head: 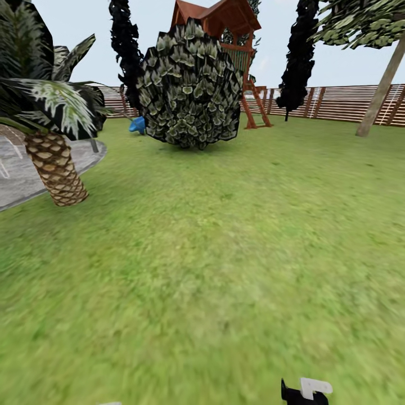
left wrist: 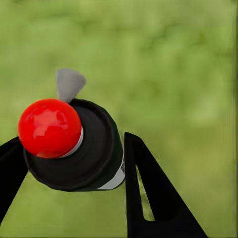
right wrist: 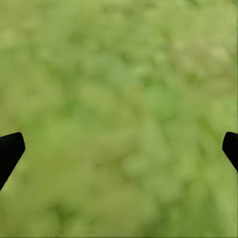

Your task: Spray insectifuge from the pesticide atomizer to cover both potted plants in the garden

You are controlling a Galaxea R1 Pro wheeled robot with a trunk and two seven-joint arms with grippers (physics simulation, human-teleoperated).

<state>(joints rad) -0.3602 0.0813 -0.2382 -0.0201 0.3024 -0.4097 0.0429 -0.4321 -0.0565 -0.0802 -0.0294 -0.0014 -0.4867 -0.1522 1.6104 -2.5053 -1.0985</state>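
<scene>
Left claw [left wrist: 74, 168]: clenched around the atomizer [left wrist: 84, 148], red-knobbed top facing the camera.
Right claw [right wrist: 119, 148]: released, fingers spread over lawn [right wrist: 119, 99].
Palm [head: 56, 169]: left of frame.

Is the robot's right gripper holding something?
No, the right gripper is open, its fingertips far apart with just blurry grass between them.

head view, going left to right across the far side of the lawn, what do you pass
paved patio → scaly-trunked palm → small blue object → big leafy bush → wooden play tower's ladder → dark tall tree → leaning pale trunk
</scene>
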